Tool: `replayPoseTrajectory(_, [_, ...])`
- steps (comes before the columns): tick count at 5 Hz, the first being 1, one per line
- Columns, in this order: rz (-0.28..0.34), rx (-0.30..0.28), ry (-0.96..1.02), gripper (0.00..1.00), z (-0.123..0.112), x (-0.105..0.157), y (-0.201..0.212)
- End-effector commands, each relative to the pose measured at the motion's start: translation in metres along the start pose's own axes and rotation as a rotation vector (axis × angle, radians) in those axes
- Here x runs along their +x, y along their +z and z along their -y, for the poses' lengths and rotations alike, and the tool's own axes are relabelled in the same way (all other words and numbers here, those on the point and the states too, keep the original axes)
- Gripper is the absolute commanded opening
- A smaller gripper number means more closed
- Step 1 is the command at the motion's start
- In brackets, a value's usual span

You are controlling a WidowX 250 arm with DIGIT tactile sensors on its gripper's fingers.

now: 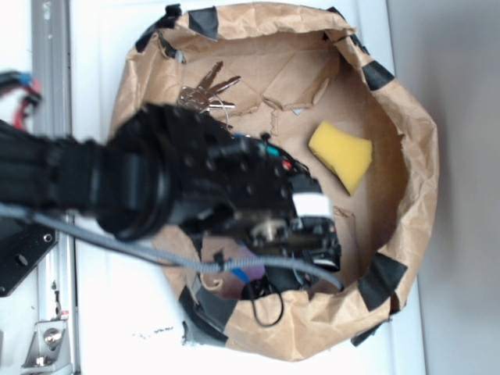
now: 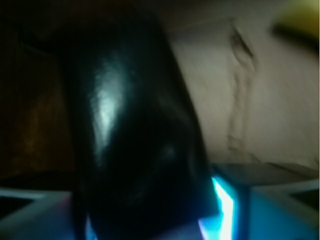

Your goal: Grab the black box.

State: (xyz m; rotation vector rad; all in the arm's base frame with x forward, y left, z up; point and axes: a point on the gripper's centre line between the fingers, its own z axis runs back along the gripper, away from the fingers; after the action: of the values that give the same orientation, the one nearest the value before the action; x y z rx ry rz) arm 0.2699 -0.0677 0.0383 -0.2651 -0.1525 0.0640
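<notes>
Here the arm reaches in from the left of the exterior view, and its pincer [image 1: 312, 234] hangs low over the near part of a brown paper basin [image 1: 406, 133] patched with black tape [image 1: 380, 281]. The black box [image 2: 135, 135] fills the wrist view as a glossy, rounded dark mass, very close to the camera; in the exterior view the wrist hides it. Whether the jaws stand apart or have met the box cannot be told from either view.

Risks, as judged: the shiny rounded skin may slide from the pads if they bite near an edge; a descent that is too deep may press the box into the soft paper floor; the crumpled wall beside the wrist may catch a finger and drag the basin. A cable [image 1: 266, 308] looping just below the wrist could snag.

Just beyond the wrist lie a bunch of keys [image 1: 205, 92] at the far rim and, further right, a yellow sponge wedge [image 1: 341, 154], well apart from the pincer. The basin rests on a white surface [image 1: 133, 312], with a metal rail [image 1: 48, 70] at the left edge and a pale wall on the right.
</notes>
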Motion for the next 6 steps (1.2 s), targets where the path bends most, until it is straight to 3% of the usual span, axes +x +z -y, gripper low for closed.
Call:
replayPoseTrajectory(1, [0.153,0.011,0.130,0.00,-0.022,0.027,0.100])
replayPoseTrajectory(2, [0.156,-0.008,0.122,0.00,-0.023,0.025,0.119])
replayPoseTrajectory(3, [0.144,0.011,0.052,1.00,-0.022,0.022,0.108])
replayPoseTrajectory(5, [0.214,0.093,0.074,1.00,-0.024,0.023,0.045])
replayPoseTrajectory(6, [0.220,0.133,0.092,1.00,-0.025,0.031,0.026])
